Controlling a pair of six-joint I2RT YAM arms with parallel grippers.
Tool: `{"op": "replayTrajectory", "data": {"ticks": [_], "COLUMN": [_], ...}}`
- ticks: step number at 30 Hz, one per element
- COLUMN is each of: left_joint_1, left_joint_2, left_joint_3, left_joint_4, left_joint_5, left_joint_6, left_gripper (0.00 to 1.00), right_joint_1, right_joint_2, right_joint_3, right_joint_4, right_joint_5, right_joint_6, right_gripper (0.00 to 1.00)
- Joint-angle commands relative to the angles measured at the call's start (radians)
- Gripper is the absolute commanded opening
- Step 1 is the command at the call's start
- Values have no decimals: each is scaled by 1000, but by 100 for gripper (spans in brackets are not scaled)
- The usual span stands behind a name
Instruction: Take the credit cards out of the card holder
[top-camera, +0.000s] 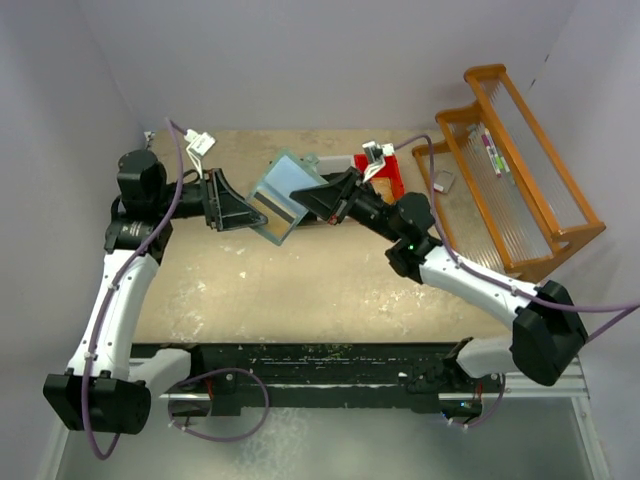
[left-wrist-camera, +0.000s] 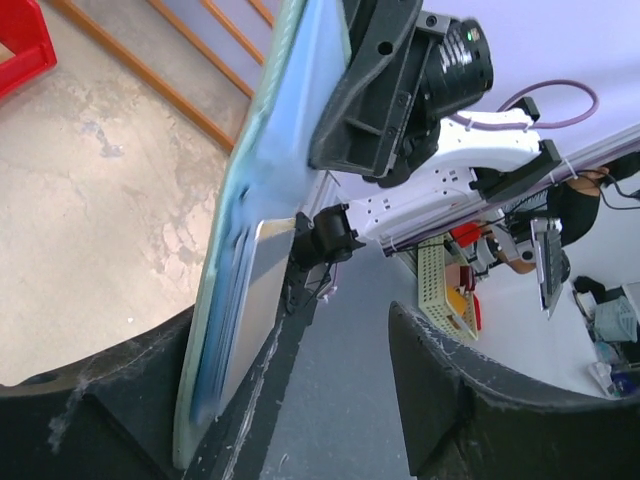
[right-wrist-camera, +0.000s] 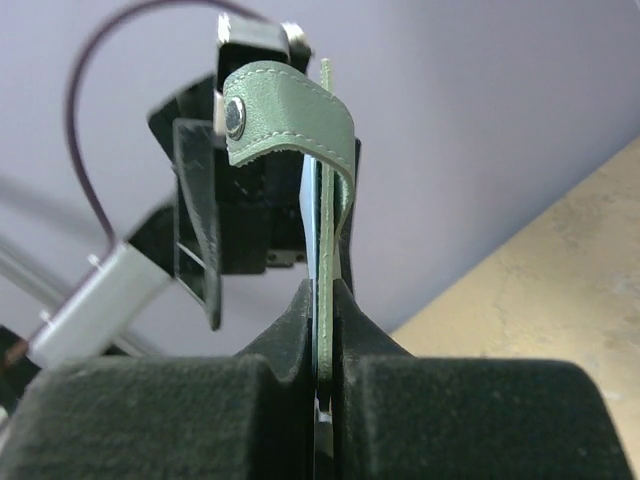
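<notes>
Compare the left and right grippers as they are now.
The right gripper has its jaws shut on the card holder; the left gripper has its jaws apart, clamping nothing. The right gripper meets the holder from the right, the left gripper from the left. Both are black, close to the holder.

Overhead camera looks down from behind; both wrist cameras closely face the shared card holder (top-camera: 284, 190).
</notes>
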Motion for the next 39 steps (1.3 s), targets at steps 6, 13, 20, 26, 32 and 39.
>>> {"op": "replayTrajectory", "data": {"ticks": [6,13,20,26,32,39], "left_joint_1": [-3,0,3,9,9,9], "left_joint_2": [-50,-44,-20,44,65,81], "left_joint_3": [-126,-125,-75,84,95,137], "left_joint_4": [474,461,392,-11,-154,-312], "left_joint_5": [-37,-65,-62,-56,-35,-28], "left_joint_6": [-401,-433,-385,-40,78,215], "left_gripper": [67,43,0,0,0,0], "right_joint_1": [117,171,181,-3,-106,-105], "right_joint_2": [-24,-21,33,64,120,150], "right_joint_3": [-63,-67,-79,-78,86,205], "right_joint_4": [290,259,313,345,136,-19], "right_joint_5": [428,534,458,81,-314,-432], "right_joint_6": [240,193,207,233,151,78], "right_gripper": [0,0,0,49,59,54]}}
